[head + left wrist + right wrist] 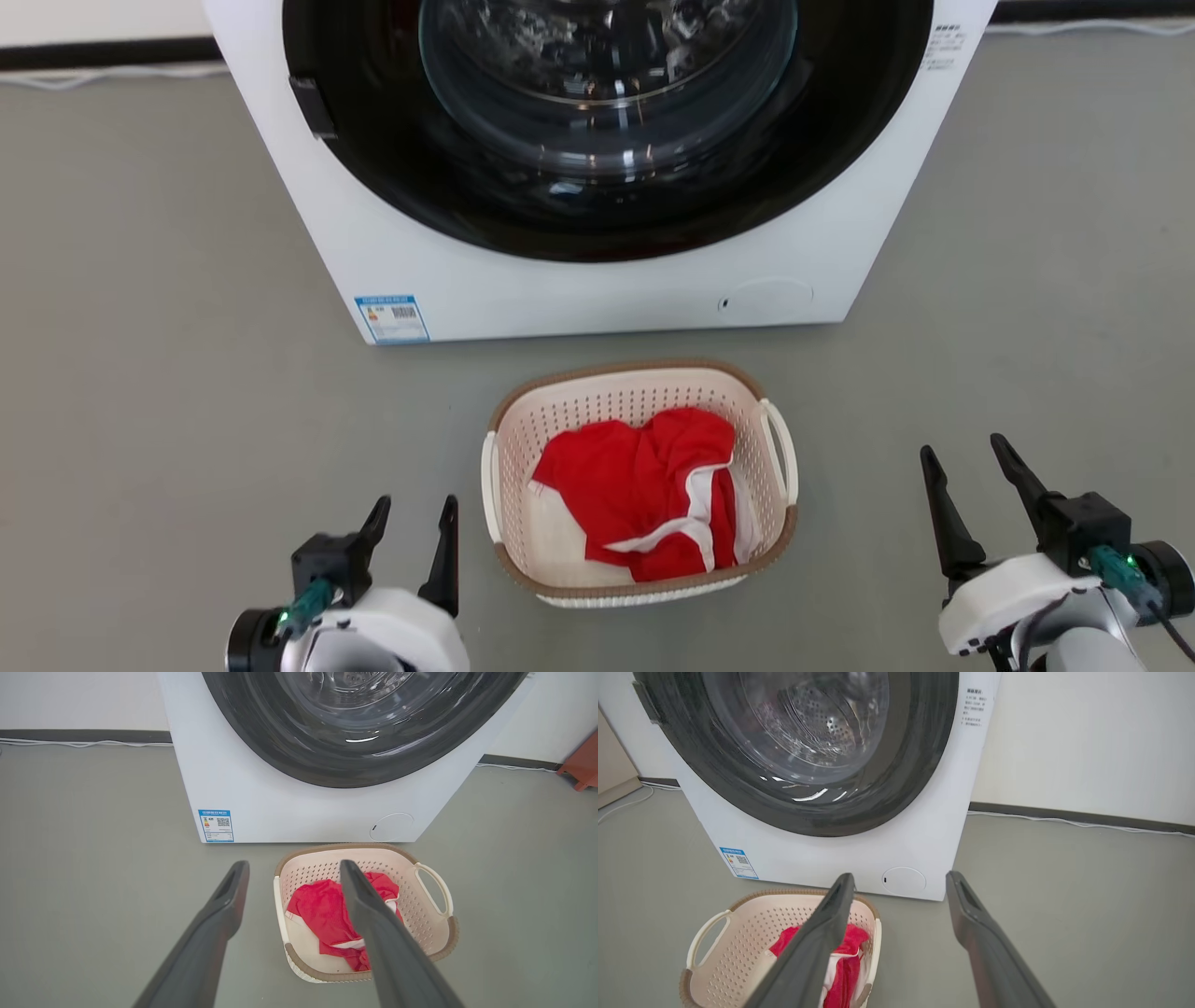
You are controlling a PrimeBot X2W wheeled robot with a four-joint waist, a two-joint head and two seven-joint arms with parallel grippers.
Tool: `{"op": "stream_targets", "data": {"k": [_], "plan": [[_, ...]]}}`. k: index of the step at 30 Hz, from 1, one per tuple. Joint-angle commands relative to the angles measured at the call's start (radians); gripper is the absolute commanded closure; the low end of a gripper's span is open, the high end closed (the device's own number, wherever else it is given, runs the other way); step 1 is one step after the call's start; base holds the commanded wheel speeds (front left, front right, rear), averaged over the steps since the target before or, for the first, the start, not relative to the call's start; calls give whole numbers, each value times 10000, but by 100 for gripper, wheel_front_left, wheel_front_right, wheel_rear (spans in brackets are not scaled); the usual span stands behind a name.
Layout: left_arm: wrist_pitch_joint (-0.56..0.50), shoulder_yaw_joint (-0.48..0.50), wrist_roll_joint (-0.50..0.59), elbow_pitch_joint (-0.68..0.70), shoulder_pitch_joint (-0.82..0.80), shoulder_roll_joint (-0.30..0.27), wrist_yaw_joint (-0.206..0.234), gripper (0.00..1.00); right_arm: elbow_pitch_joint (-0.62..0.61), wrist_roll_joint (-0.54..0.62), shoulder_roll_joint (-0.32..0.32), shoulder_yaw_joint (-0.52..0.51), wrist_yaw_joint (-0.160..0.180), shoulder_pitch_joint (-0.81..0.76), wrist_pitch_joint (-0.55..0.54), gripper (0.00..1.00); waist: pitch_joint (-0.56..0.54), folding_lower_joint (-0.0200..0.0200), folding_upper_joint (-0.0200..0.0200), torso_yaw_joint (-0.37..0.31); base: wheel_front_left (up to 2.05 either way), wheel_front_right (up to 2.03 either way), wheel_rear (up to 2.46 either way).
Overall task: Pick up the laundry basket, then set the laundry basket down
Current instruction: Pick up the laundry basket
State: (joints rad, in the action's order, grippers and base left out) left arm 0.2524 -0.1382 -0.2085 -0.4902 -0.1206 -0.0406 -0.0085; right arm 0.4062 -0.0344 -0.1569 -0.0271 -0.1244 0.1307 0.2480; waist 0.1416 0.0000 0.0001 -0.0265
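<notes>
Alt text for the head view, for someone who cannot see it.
A cream laundry basket holding a red garment sits on the grey floor before a white front-loading washer. The left gripper and right gripper hover open at either side, touching nothing.

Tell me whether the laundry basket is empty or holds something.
Not empty. The laundry basket stands upright on the floor, with a crumpled red garment with white trim lying inside, covering much of its bottom.

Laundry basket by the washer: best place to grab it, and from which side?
Probably its two white loop handles: left gripper takes the left loop, right gripper the right loop, each from outside. The cream perforated plastic basket sits between the open grippers, loops jutting from its sides.
</notes>
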Motion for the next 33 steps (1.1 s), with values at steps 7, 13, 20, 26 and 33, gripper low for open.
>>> {"op": "stream_targets", "data": {"k": [7,13,20,26,33], "plan": [[93,-512,-658,-1006,-1732,-96,382,0,1846,-132,-383,638,-63,1739,138,0,1301,0,-1,97,0,0,0],[93,-1160,-1071,-2030,-2954,-96,574,0,3056,-335,-674,1178,-63,2958,138,0,2464,0,-1,157,0,0,0],[93,-1930,-1911,-2933,-4122,-96,790,0,4255,-468,-983,1759,-63,4048,138,0,3506,0,-1,343,0,0,0],[93,-2599,-2916,-3590,-4906,-96,941,0,4942,-517,-1289,2245,-63,4634,138,0,4182,0,-1,484,0,0,0],[93,-3227,-3635,-4035,-5798,-96,1233,0,4905,-583,-1404,2695,-63,5295,138,0,4999,0,-1,402,0,0,0]]}}
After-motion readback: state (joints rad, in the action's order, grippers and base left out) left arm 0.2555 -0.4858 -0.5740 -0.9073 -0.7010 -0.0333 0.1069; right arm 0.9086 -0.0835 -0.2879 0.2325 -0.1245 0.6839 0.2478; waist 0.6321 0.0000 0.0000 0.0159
